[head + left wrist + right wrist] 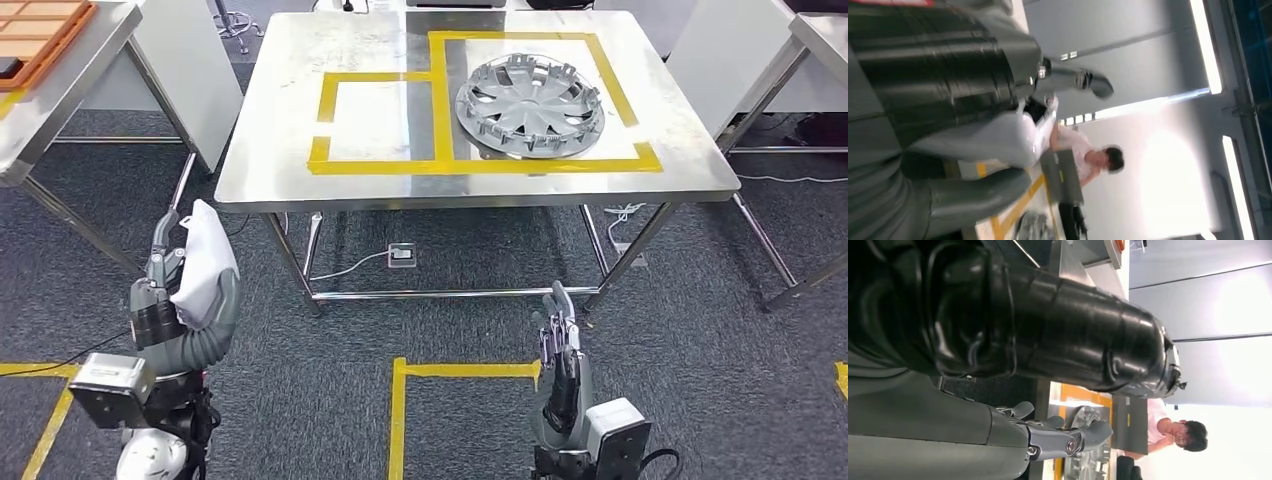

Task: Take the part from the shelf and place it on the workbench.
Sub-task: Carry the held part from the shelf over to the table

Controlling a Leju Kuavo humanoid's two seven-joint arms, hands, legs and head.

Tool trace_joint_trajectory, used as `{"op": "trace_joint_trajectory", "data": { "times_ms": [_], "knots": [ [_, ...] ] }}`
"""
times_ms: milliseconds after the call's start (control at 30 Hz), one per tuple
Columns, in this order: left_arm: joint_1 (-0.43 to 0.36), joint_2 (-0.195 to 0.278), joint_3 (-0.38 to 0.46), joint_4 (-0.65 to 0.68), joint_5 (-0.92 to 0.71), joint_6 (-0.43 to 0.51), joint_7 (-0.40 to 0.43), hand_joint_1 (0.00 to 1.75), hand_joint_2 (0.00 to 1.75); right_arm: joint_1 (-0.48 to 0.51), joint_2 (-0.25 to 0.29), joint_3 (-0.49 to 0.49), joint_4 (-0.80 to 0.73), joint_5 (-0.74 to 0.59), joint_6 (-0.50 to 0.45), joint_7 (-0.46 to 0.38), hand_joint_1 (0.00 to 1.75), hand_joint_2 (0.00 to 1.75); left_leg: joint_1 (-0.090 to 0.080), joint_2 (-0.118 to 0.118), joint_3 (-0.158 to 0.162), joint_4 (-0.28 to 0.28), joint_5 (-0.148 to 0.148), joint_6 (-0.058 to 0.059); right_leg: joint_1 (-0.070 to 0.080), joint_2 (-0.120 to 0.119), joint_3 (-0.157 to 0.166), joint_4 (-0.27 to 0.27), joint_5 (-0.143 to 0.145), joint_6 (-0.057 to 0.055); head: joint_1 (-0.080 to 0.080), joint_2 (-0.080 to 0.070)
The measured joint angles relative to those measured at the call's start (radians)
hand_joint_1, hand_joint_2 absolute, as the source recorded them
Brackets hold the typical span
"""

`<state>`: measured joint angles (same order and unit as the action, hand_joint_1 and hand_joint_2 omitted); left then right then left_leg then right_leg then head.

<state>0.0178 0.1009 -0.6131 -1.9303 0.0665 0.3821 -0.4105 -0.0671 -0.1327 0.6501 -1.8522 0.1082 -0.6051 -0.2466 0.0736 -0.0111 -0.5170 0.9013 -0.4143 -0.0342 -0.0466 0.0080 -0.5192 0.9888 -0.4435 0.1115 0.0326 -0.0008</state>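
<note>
My left hand (160,275) is raised at the lower left, short of the workbench's near left corner, and grips a white, smooth, wedge-shaped part (207,262). In the left wrist view the part (998,139) lies against the hand (948,75), with one finger (1083,81) sticking out beyond it. My right hand (558,345) hangs low in front of the workbench, fingers straight and apart, holding nothing; its thumb and fingers (1058,437) also show in the right wrist view. The steel workbench (290,60) carries yellow tape rectangles; a silver wheel cover (528,105) lies in the right one.
A second table with an orange tray (40,35) stands at the far left, another table (822,40) at the far right. A floor socket (402,255) and cables lie under the workbench. A person (1173,432) sits beyond the workbench. Yellow tape (400,400) marks the carpet.
</note>
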Motion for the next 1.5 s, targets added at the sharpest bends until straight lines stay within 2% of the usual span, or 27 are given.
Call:
{"op": "trace_joint_trajectory", "data": {
  "times_ms": [33, 67, 100, 133, 200, 333, 433, 533, 667, 733, 1100, 1500],
  "knots": [
    [0.0, 0.0, 0.0, -0.001, 0.0, -0.001, 0.0, 1.75, 1.75, 0.0, 0.0, 0.001, 0.001, 0.0, 0.0, 0.0, 0.0, 0.0, -0.001, -0.002, -0.012, 0.013, -0.003, -0.009, -0.001, 0.001, 0.005, -0.024, 0.0, -0.001, 0.007, 0.0],
    [0.001, 0.0, -0.001, -0.002, 0.001, -0.002, -0.001, 1.75, 1.75, 0.001, 0.002, 0.002, 0.002, 0.0, 0.0, 0.0, 0.0, 0.0, -0.004, -0.003, -0.025, 0.023, -0.009, -0.013, -0.001, 0.004, 0.004, -0.024, -0.014, -0.009, 0.009, 0.0],
    [0.001, 0.0, -0.002, -0.003, 0.001, -0.003, -0.001, 1.75, 1.75, 0.002, 0.003, 0.003, 0.002, 0.0, 0.0, -0.001, 0.0, 0.0, -0.007, -0.004, -0.037, 0.032, -0.011, -0.014, -0.006, 0.008, -0.001, -0.023, -0.021, -0.022, 0.005, 0.0],
    [0.002, 0.0, -0.003, -0.004, 0.001, -0.004, -0.001, 1.75, 1.75, 0.002, 0.004, 0.004, 0.002, 0.0, -0.001, -0.001, 0.0, 0.0, -0.01, -0.004, -0.047, 0.034, -0.011, -0.012, -0.009, 0.011, -0.009, -0.02, -0.026, -0.031, -0.006, 0.0],
    [0.001, 0.0, -0.005, -0.004, 0.001, -0.005, 0.0, 1.75, 1.75, 0.003, 0.005, 0.004, 0.003, 0.0, -0.001, -0.001, 0.0, 0.0, -0.012, -0.004, -0.053, 0.032, -0.001, -0.006, -0.013, 0.02, -0.024, -0.012, -0.022, -0.036, -0.027, 0.0],
    [-0.002, 0.0, -0.007, -0.003, 0.001, -0.005, 0.0, 1.75, 1.75, 0.004, 0.005, 0.004, 0.005, 0.0, -0.001, -0.001, 0.0, 0.0, -0.012, -0.004, -0.055, 0.025, 0.018, 0.004, -0.013, 0.032, -0.037, -0.01, -0.016, -0.048, -0.063, 0.0],
    [-0.003, -0.001, -0.007, -0.003, 0.001, -0.005, 0.0, 1.75, 1.75, 0.005, 0.005, 0.004, 0.007, 0.0, -0.001, -0.001, 0.0, 0.0, -0.012, -0.004, -0.056, 0.025, 0.026, 0.0, -0.01, 0.036, -0.042, -0.01, -0.014, -0.054, -0.081, 0.0],
    [-0.003, -0.001, -0.008, -0.002, 0.001, -0.006, 0.0, 1.75, 1.75, 0.005, 0.004, 0.004, 0.008, 0.0, -0.001, -0.001, 0.0, 0.0, -0.01, -0.003, -0.057, 0.024, 0.024, -0.005, -0.006, 0.036, -0.043, -0.01, -0.014, -0.059, -0.089, 0.0],
    [-0.003, -0.001, -0.008, -0.002, 0.002, -0.007, 0.0, 1.75, 1.75, 0.004, 0.004, 0.004, 0.008, 0.001, -0.001, -0.001, 0.0, 0.0, -0.006, -0.001, -0.059, 0.024, 0.015, -0.031, 0.001, 0.034, -0.041, -0.01, -0.016, -0.064, -0.087, 0.0],
    [-0.003, -0.001, -0.008, -0.002, 0.002, -0.008, 0.0, 1.75, 1.75, 0.004, 0.005, 0.004, 0.008, 0.001, -0.002, -0.002, 0.0, 0.0, -0.006, -0.001, -0.062, 0.03, 0.014, -0.037, 0.001, 0.033, -0.038, -0.01, -0.015, -0.063, -0.084, 0.0],
    [-0.002, -0.002, -0.008, -0.003, 0.002, -0.008, 0.0, 1.75, 1.75, 0.002, 0.005, 0.004, 0.002, 0.002, -0.004, -0.004, 0.0, 0.0, -0.007, -0.001, -0.068, 0.052, 0.01, -0.032, 0.0, 0.032, -0.024, -0.023, -0.007, -0.05, -0.066, 0.0],
    [-0.002, -0.004, -0.008, -0.003, -0.001, -0.002, 0.004, 1.75, 1.75, 0.002, 0.005, 0.005, -0.003, 0.0, -0.005, -0.004, 0.0, 0.0, -0.008, -0.001, -0.071, 0.06, 0.008, -0.029, -0.001, 0.032, -0.022, -0.025, -0.004, -0.046, -0.062, 0.0]
  ]
}}
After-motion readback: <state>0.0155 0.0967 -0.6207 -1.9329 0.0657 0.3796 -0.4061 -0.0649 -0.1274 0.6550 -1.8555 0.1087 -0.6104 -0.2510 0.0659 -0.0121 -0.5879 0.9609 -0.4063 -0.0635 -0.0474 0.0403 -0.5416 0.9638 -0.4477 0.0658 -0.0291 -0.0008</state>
